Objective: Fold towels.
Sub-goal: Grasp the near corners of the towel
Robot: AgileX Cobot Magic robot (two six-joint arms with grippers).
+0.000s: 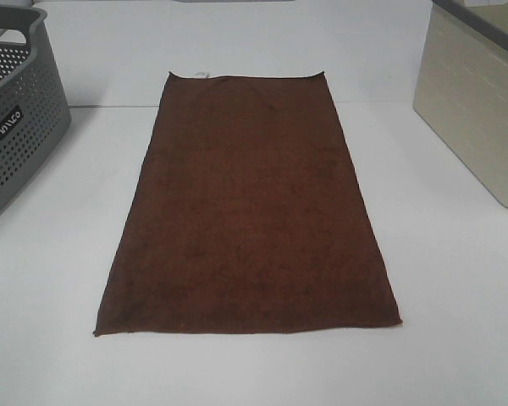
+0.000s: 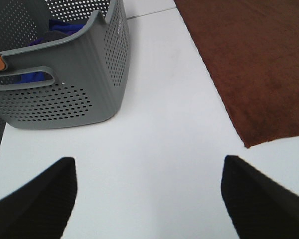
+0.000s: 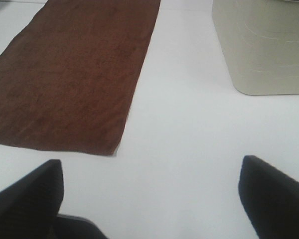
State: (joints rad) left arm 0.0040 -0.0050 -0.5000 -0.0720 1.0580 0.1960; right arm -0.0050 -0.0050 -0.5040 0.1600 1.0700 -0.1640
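A dark reddish-brown towel [image 1: 250, 211] lies flat and unfolded on the white table, its long side running away from me. A small white tag [image 1: 201, 74] shows at its far edge. The towel also shows in the left wrist view [image 2: 254, 64] and in the right wrist view [image 3: 74, 74]. My left gripper [image 2: 148, 191] is open and empty over bare table, near the towel's near left corner. My right gripper [image 3: 150, 194] is open and empty over bare table, near the towel's near right corner. Neither gripper shows in the exterior high view.
A grey perforated basket [image 1: 13, 118] stands at the left edge, with blue cloth [image 2: 65, 27] inside. A beige bin [image 1: 478, 101] stands at the right, also in the right wrist view [image 3: 264, 45]. White table [image 1: 457, 288] surrounds the towel.
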